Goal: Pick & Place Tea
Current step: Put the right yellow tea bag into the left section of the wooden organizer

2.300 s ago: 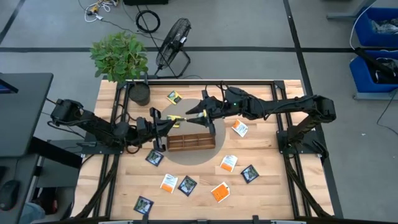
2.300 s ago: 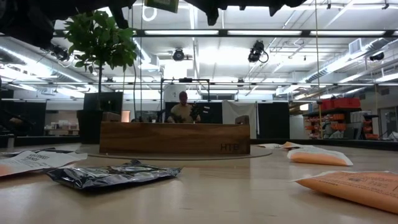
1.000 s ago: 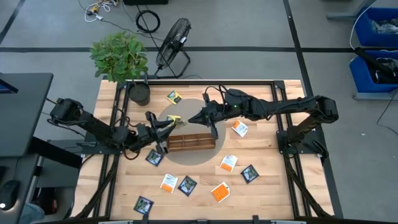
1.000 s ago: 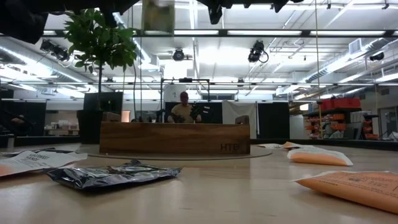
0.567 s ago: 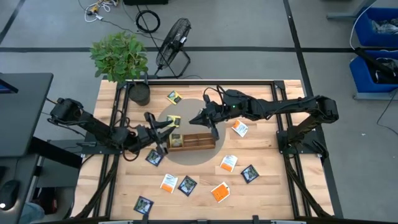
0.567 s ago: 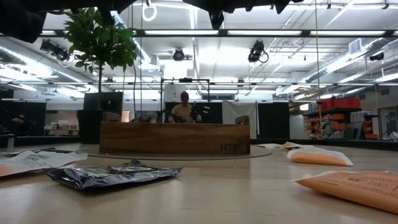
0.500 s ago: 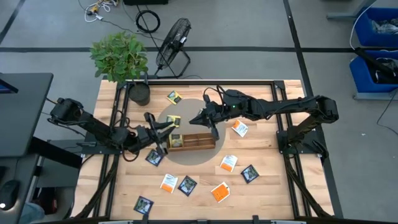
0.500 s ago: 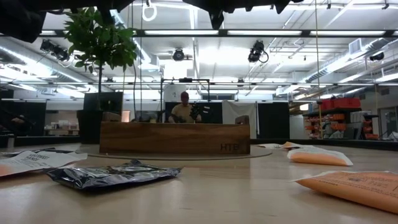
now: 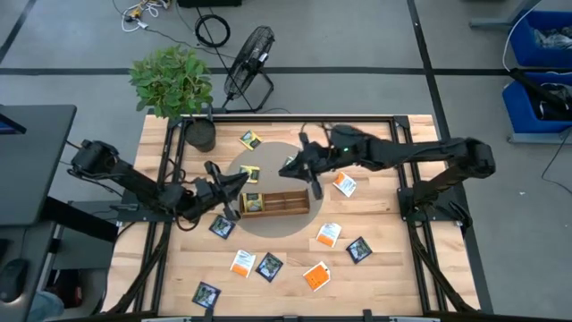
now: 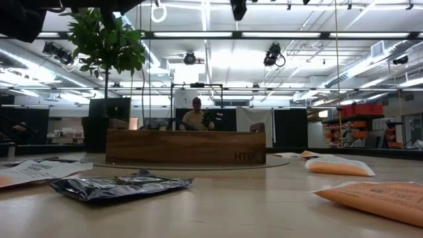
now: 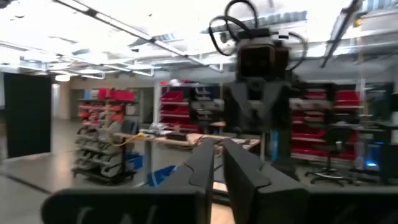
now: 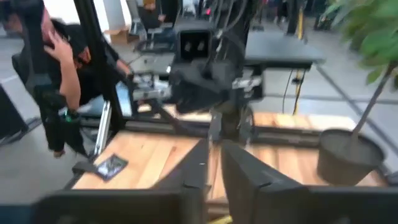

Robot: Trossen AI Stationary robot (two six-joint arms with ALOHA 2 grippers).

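The yellow-green sachet (image 9: 251, 174) has left the left pincer (image 9: 239, 182) and now lies in the tray (image 9: 277, 204).

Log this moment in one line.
left gripper: at left end of tray | right gripper: over mat, beyond tray | yellow-green sachet: in left end of tray

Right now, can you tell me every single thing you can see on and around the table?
table: one, pale wood, under everything
tray: one, brown wood, mid-table on the mat
mat: one, grey, round, under the tray
orange-and-white tea sachets: four, flat on the table, front and right of the tray
dark navy tea sachets: four, flat, front of the tray
yellow-green tea sachets: three behind the tray; another seems to lie in its left end
plant: one, green, dark pot, far left corner
fan: one, black, floor behind the table
people: one far behind the table, others to its left
left claw: dark, by the tray's left end
right claw: dark, just behind the tray
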